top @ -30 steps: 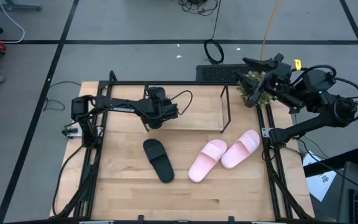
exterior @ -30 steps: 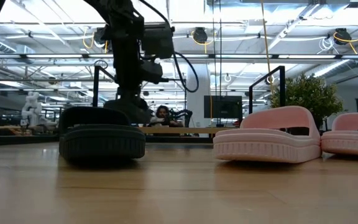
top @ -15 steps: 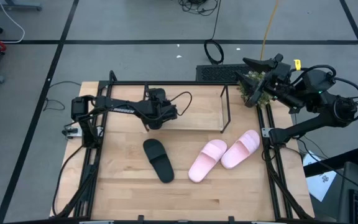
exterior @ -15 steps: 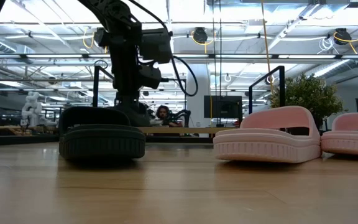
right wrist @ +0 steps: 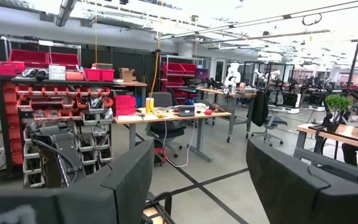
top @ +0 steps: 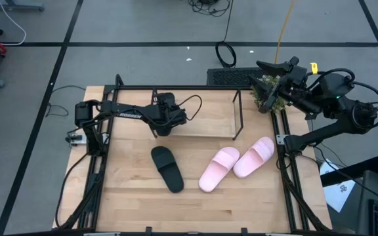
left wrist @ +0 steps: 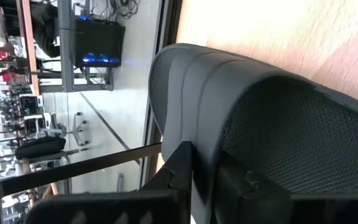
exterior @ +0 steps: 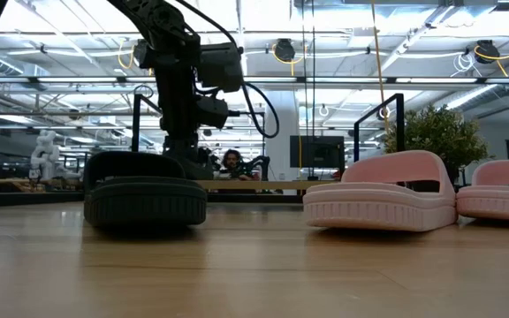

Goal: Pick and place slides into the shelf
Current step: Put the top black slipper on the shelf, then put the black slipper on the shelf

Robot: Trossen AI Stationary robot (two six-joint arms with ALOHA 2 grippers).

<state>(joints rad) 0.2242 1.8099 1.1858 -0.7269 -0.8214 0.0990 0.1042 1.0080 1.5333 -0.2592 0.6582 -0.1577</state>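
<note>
My left pincer (top: 165,122) pinches one black slide (left wrist: 260,118) over the shelf (top: 209,124) at the bench's far side. The other black slide (top: 167,168) lies just near of it, long axis running near-far; my right pincer (top: 272,67), spread, waits far right.

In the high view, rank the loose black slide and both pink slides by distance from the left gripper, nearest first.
From the left gripper at the shelf:
1. Matte black slide, just below it on the table.
2. Pale pink slide, left of the pair, centre-right.
3. Pale pink slide, right of the pair, toward the right edge.
</note>
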